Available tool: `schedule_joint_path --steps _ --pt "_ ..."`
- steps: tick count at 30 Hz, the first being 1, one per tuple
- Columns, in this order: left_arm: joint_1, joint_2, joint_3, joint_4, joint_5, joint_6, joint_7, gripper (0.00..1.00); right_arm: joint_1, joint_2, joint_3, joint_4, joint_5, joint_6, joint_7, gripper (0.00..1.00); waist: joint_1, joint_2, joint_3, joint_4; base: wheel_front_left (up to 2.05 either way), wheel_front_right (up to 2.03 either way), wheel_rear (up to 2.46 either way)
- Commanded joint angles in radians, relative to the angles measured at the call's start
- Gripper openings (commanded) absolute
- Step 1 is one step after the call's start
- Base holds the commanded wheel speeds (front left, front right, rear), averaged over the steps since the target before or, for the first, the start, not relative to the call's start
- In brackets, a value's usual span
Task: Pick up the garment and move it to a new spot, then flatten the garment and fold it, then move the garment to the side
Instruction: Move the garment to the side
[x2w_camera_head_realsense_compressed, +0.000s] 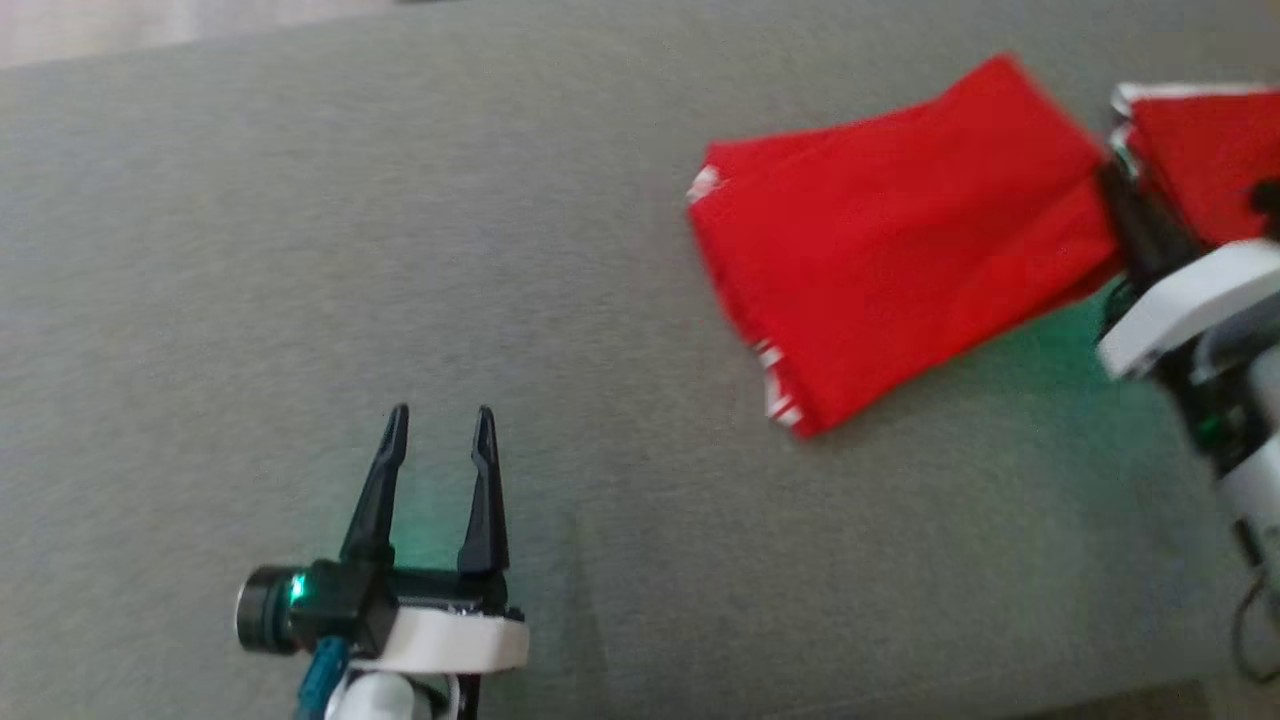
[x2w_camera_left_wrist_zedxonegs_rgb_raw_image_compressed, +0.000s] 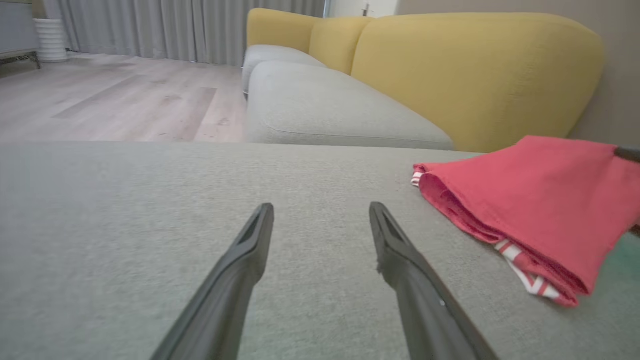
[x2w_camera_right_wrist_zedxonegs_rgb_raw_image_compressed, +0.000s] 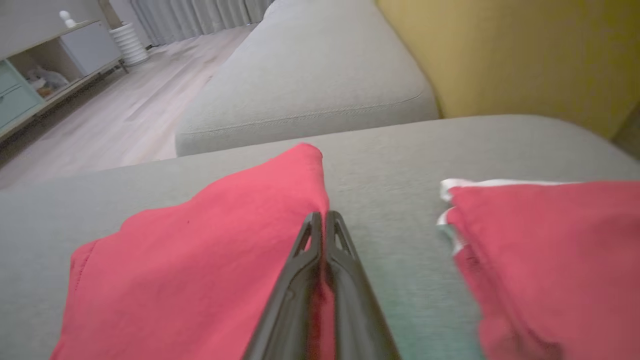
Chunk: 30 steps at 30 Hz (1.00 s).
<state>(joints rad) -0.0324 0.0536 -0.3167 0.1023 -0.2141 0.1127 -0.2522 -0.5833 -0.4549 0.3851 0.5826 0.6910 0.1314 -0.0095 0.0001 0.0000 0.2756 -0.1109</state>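
The garment (x2w_camera_head_realsense_compressed: 900, 240) is a red folded cloth with red-and-white striped trim, lying on the grey cushion (x2w_camera_head_realsense_compressed: 400, 200) at the right. My right gripper (x2w_camera_head_realsense_compressed: 1110, 185) is shut on its right edge. In the right wrist view red fabric is pinched between the closed fingers of that gripper (x2w_camera_right_wrist_zedxonegs_rgb_raw_image_compressed: 323, 216), and the garment (x2w_camera_right_wrist_zedxonegs_rgb_raw_image_compressed: 200, 260) spreads out to the left. My left gripper (x2w_camera_head_realsense_compressed: 440, 425) stands open over bare cushion at the lower left, well apart from the cloth. In the left wrist view the left gripper (x2w_camera_left_wrist_zedxonegs_rgb_raw_image_compressed: 322, 212) holds nothing, and the garment (x2w_camera_left_wrist_zedxonegs_rgb_raw_image_compressed: 540, 200) lies to its right.
A second red folded cloth with white trim (x2w_camera_head_realsense_compressed: 1200, 150) lies just right of the held one, and it (x2w_camera_right_wrist_zedxonegs_rgb_raw_image_compressed: 550, 250) also shows in the right wrist view. Beyond the cushion are a yellow sofa back (x2w_camera_left_wrist_zedxonegs_rgb_raw_image_compressed: 475, 65), another grey seat (x2w_camera_left_wrist_zedxonegs_rgb_raw_image_compressed: 320, 105) and wood floor (x2w_camera_left_wrist_zedxonegs_rgb_raw_image_compressed: 110, 100).
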Motion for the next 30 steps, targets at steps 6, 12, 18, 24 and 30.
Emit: schedule_joint_path --steps 6,12,18,24,30 --pt "-0.065 -0.003 0.046 -0.014 0.036 -0.021 -0.01 1.0 -0.07 -0.104 -0.033 -0.045 0.004 -0.001 -0.025 0.0 -0.0001 0.0 0.093 -0.108 0.0 0.0 0.0" --pt "-0.093 -0.003 0.058 -0.01 0.06 -0.035 -0.01 1.0 -0.097 -0.179 -0.107 -0.042 -0.012 -0.001 -0.035 0.0 -0.0001 0.0 0.142 -0.14 0.0 0.0 0.0" --pt "-0.117 -0.003 0.075 -0.014 0.086 -0.049 -0.01 1.0 -0.115 -0.243 -0.194 -0.022 -0.033 -0.001 -0.037 0.0 -0.0001 0.0 0.193 -0.146 0.0 0.0 0.0" --pt "-0.132 -0.003 0.089 -0.006 0.089 -0.061 -0.01 1.0 -0.118 -0.22 -0.285 0.01 -0.109 -0.001 -0.019 1.0 -0.0001 0.0 0.196 -0.135 0.0 0.0 0.0" --pt "-0.116 -0.003 0.073 -0.003 0.044 -0.059 -0.01 1.0 -0.016 -0.109 -0.275 -0.036 -0.168 -0.001 -0.025 1.0 -0.0001 0.0 0.105 -0.093 0.0 0.0 0.0"
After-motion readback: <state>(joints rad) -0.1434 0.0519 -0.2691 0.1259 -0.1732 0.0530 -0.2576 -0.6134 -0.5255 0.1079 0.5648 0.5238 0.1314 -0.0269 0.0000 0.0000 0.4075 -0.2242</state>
